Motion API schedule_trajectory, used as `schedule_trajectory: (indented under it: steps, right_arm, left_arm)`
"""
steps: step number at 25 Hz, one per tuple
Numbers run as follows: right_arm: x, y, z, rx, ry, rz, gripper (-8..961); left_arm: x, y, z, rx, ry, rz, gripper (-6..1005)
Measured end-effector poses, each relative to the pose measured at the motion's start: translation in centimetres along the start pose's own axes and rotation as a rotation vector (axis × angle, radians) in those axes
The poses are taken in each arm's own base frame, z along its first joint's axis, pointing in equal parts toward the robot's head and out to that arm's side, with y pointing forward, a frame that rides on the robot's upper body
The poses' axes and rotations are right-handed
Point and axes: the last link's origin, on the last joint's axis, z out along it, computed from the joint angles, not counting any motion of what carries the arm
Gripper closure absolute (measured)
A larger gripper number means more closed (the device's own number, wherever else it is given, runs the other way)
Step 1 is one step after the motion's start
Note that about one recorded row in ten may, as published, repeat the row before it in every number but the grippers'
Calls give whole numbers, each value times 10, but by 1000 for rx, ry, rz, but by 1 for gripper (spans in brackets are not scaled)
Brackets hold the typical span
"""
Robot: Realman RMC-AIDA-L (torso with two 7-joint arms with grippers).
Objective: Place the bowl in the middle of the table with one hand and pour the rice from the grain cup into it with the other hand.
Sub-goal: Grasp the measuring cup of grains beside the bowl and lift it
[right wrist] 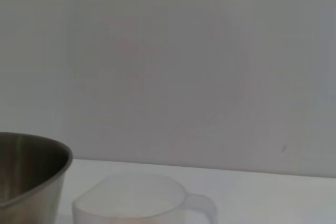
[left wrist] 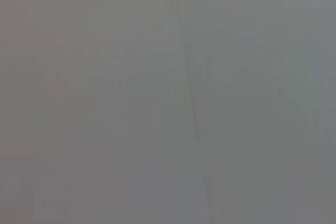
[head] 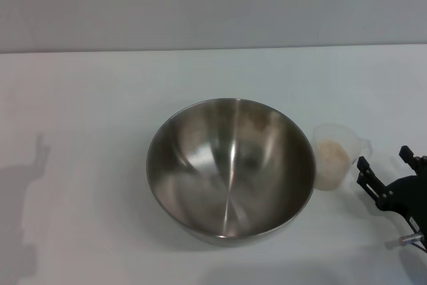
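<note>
Just beyond the right gripper (head: 383, 177), toward the bowl (head: 231, 168), the cup (head: 335, 156) is standing upright on the tabletop (head: 87, 131) with rice (head: 331, 157) heaped inside. The fingers (head: 367, 173) are spreading wide and holding nothing, tips near the cup's handle side but apart from it. The cup is looking light, thin-walled and smooth (likely to slip or flex under a hard squeeze), so a gentle hold across the body below the rim, or at the handle (right wrist: 202, 205), seems wisest. The bowl, stiff steel, is sitting mid-tabletop, almost touching the cup. The left gripper is not showing in any view.
</note>
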Motion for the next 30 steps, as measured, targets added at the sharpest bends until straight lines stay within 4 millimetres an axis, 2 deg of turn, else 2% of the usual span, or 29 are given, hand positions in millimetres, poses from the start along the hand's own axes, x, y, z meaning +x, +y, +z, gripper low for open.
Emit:
schedule_trajectory:
  steps: [30]
  right_arm:
    - [-7, -1, 16, 3, -11, 2, 137]
  left_arm:
    - [-7, -4, -5, -4, -27, 17, 169]
